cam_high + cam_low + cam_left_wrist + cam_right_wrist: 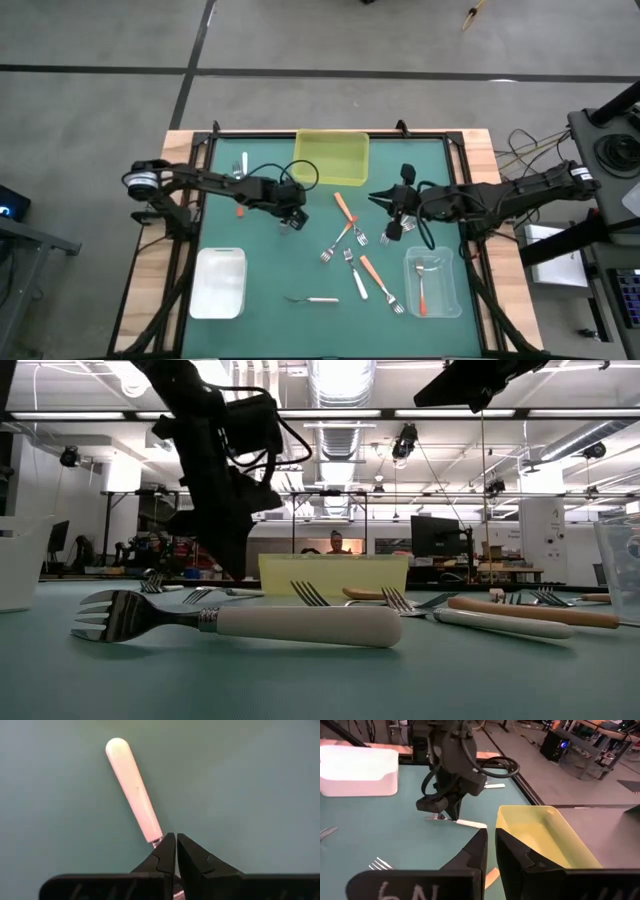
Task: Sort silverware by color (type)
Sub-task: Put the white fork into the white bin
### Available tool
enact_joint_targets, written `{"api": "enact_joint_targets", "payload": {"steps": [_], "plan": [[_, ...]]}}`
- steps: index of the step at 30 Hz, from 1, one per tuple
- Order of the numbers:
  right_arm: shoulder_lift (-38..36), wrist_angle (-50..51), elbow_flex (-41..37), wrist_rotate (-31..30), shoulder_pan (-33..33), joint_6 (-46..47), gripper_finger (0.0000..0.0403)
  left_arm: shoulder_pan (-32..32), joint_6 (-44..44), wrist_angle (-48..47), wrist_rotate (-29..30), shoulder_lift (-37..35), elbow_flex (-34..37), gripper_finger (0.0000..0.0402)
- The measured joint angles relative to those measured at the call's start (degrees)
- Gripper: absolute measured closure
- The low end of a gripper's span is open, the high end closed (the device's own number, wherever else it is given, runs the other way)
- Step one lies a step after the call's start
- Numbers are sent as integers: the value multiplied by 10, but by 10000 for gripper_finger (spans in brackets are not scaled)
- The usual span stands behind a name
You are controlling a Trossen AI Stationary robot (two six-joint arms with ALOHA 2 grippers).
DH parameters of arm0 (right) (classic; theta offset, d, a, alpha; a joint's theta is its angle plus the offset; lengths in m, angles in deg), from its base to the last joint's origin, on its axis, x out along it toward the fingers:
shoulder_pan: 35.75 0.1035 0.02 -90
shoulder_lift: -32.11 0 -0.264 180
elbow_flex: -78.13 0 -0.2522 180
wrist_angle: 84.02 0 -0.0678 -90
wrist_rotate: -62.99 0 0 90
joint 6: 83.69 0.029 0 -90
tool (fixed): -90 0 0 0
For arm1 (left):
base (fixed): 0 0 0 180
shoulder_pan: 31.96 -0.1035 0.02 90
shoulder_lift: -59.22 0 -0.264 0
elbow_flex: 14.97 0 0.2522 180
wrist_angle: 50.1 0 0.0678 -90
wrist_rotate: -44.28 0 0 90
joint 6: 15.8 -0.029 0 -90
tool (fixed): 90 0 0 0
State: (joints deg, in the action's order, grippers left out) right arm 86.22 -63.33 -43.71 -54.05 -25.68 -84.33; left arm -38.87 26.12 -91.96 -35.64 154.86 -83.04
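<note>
My left gripper [290, 218] hovers low over the green mat, left of centre, shut and empty just above a white-handled fork [132, 785]. From the right wrist view this fork [455, 821] lies level under the left gripper [451, 816]. My right gripper [383, 200] hangs right of centre, shut and empty, its fingers [480, 847] pointing toward the yellow bin [540, 837]. Several forks [350, 245] lie flat mid-table, with orange [345, 208] and white [312, 299] handles. One red-orange fork [424, 290] lies in the clear bin [445, 300]. My left gripper is over the white-handled fork at its metal neck [157, 840], just where the handle ends, with nothing between the two fingertips. The fingers come from above, across the fork. The fork stays level, handle [472, 824] on one side, tines [434, 817] on the other; it lies on the mat.
Yellow bin [332, 157] at the far middle edge, white bin [220, 283] near left, clear bin near right. A white fork [244, 163] and a red-orange one [240, 210] lie by the left arm. A large white fork [250, 625] lies close to the low camera.
</note>
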Motion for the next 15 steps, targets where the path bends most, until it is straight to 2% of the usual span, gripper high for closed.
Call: {"api": "enact_joint_targets", "payload": {"steps": [5,15], "plan": [[3,0,0,0,0,-7,374,-3,-15,-4,10,10,-14,379],[4,0,0,0,0,-16,374,-5,-5,-24,60,10,-15,294]]}}
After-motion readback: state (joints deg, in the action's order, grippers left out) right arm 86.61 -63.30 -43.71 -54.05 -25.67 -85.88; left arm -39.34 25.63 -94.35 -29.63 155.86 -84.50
